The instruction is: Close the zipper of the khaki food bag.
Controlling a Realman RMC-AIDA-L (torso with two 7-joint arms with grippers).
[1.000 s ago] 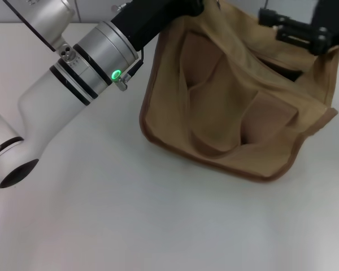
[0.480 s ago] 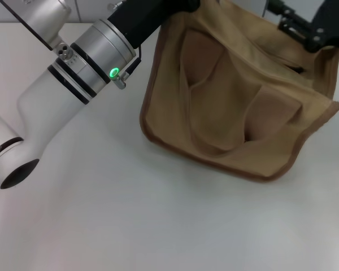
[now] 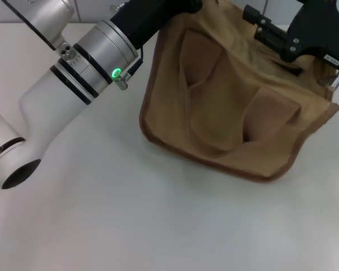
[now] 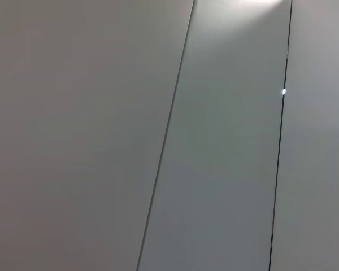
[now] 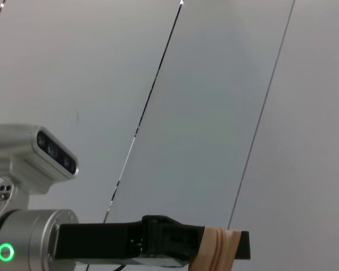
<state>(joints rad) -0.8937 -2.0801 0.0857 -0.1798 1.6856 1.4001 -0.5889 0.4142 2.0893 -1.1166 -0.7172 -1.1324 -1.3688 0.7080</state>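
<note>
The khaki food bag lies tilted on the white table, its front pocket and brown straps facing up. My left arm reaches over the bag's top left corner, where its gripper runs out of the head view. The right wrist view shows that left gripper shut on a fold of khaki cloth. My right gripper hovers over the bag's top right edge, just above the dark open mouth. The zipper is hidden behind it.
The white table spreads out in front of and to the left of the bag. Both wrist views look mostly at a grey panelled wall.
My right gripper rose toward the upper right, then came back down and left over the bag's top edge. The bag's right corner shifted slightly. The left arm stayed put.
</note>
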